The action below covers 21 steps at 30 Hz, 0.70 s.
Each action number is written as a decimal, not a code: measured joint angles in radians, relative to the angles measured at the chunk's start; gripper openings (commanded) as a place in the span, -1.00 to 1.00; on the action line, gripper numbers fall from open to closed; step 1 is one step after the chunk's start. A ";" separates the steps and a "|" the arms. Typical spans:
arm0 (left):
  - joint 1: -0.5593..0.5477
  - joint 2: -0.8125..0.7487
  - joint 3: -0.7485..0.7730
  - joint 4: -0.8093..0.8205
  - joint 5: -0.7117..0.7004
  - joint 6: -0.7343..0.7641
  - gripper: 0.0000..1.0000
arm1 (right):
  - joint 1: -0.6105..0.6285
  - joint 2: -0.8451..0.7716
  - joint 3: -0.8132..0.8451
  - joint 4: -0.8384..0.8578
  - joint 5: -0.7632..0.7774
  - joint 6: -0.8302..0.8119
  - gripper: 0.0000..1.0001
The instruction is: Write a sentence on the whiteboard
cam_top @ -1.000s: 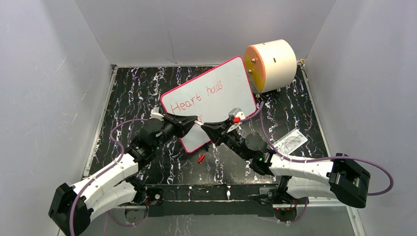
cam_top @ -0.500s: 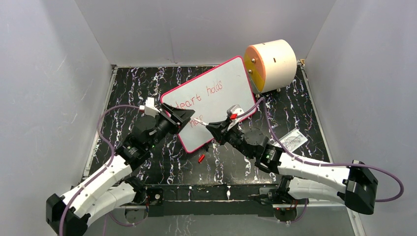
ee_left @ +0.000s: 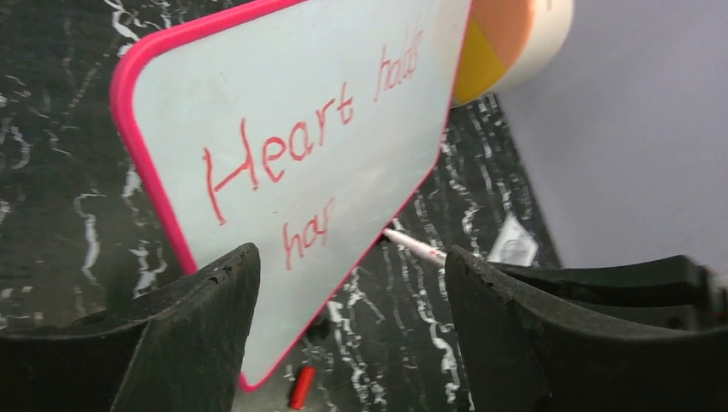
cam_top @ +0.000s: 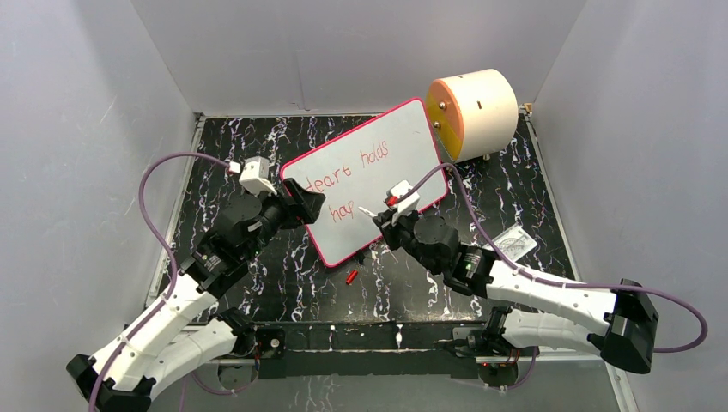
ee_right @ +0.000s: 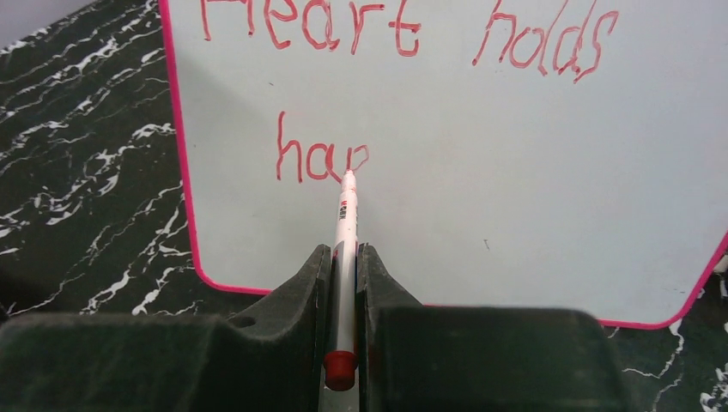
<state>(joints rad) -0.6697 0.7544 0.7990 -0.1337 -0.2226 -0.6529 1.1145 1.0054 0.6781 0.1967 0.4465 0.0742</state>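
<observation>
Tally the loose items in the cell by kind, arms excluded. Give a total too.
whiteboard: 1
marker: 1
red cap: 1
cream cylinder: 1
clear packet: 1
Total: 5

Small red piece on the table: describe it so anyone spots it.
Find the large pink-rimmed white whiteboard on the black marbled table. Just off its near corner lies a small red cylinder: the only loose red thing there.
</observation>
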 measured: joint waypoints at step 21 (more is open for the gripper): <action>0.533 0.172 0.107 0.001 0.484 0.157 0.37 | 0.000 0.050 0.048 -0.045 0.053 -0.136 -1.00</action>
<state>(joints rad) -0.1364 0.9268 0.9058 -0.1329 0.2619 -0.4957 1.1145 1.0554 0.7258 0.1516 0.4995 -0.0620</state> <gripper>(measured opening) 0.706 0.198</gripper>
